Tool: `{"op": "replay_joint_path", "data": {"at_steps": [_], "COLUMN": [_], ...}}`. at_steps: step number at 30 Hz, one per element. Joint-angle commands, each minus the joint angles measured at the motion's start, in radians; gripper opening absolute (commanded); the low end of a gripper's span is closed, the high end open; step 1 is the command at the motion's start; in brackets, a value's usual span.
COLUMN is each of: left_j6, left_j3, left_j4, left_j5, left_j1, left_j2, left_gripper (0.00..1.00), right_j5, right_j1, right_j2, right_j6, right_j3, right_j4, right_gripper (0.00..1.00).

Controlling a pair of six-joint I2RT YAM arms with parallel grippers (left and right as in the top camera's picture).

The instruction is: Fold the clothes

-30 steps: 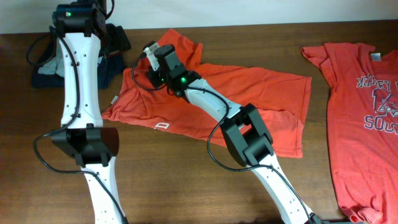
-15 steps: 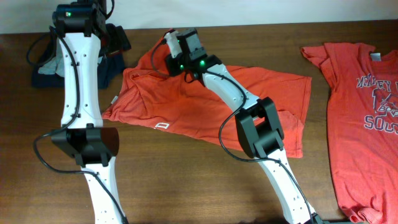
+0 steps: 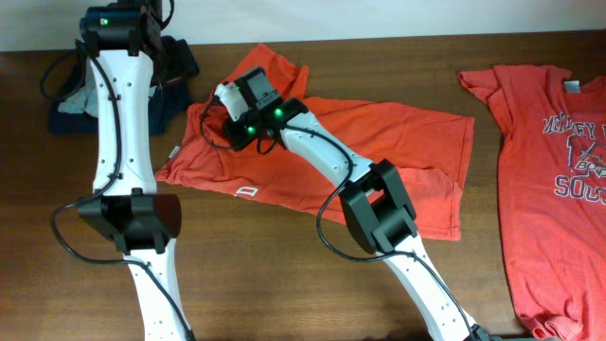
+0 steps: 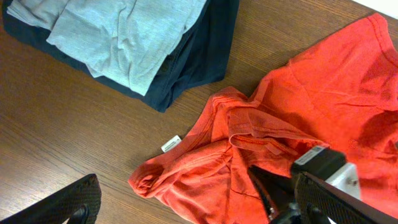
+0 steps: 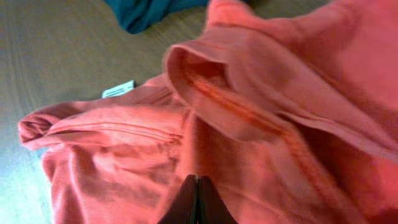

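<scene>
A crumpled orange-red T-shirt (image 3: 417, 142) sprawls across the middle of the wooden desk (image 3: 256, 275), a small white tag (image 4: 171, 144) poking from its bunched near-left edge. At the far left of the desk sits a pile of other garments, a grey top (image 4: 118, 31) lying on a navy one (image 4: 199, 56), just beside the shirt's sleeve but not touching it. A second T-shirt (image 3: 549, 161) of the same colour, printed with white lettering, lies flat at the right edge, well apart from the first. The right arm (image 3: 379, 204) stretches diagonally over the crumpled shirt and hides much of its centre from overhead. The right tool (image 5: 196, 193) is clenched, its dark tips pressed together over the rumpled folds near the shirt's far-left part; whether any cloth is caught between them cannot be told. The left tool (image 4: 199, 205) hangs released above the far-left corner, its fingers (image 4: 78, 202) spread wide and empty, with the garment pile and the shirt's bunched left edge below it.
</scene>
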Motion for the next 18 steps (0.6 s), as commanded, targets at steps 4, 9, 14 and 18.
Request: {"op": "replay_joint_path", "data": {"at_steps": [4, 9, 14, 18], "left_j6": [-0.002, -0.002, -0.002, -0.002], "left_j3": [0.002, 0.002, 0.002, 0.002], "left_j4": [0.001, 0.001, 0.001, 0.001], "left_j5": [0.005, 0.005, 0.005, 0.005], "left_j1": [-0.004, -0.005, -0.004, -0.004], "left_j2": [-0.004, -0.004, -0.004, -0.004], "left_gripper": [0.99, 0.99, 0.99, 0.99], "right_j5": [0.044, 0.044, 0.097, 0.109], "right_j1": [0.007, 0.007, 0.005, -0.015], "right_j2": [0.056, 0.103, 0.105, 0.105], "right_j6": [-0.002, -0.002, -0.002, 0.009], "right_j3": [-0.002, -0.002, -0.003, -0.001], "right_j4": [0.065, 0.153, 0.254, 0.379], "right_gripper": [0.04, 0.04, 0.04, 0.03]}}
